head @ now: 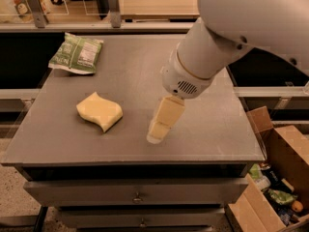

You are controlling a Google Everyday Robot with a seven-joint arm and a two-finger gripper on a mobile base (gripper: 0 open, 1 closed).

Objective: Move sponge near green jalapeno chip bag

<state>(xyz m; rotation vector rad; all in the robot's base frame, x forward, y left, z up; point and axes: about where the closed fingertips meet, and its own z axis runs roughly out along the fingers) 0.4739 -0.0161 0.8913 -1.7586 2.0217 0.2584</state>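
The pale yellow sponge (99, 111) lies flat on the grey table (135, 66), front left. The green jalapeno chip bag (77, 53) lies at the table's back left corner, white label panel up, well apart from the sponge. My gripper (157, 134) hangs from the white arm (227, 37) and points down at the table, to the right of the sponge and about a sponge's width from it. It holds nothing and touches neither the sponge nor the bag.
The table has drawers under its front edge. An open cardboard box (282, 178) with bottles and packets stands on the floor at the right. A counter with clear stands (113, 4) runs behind the table.
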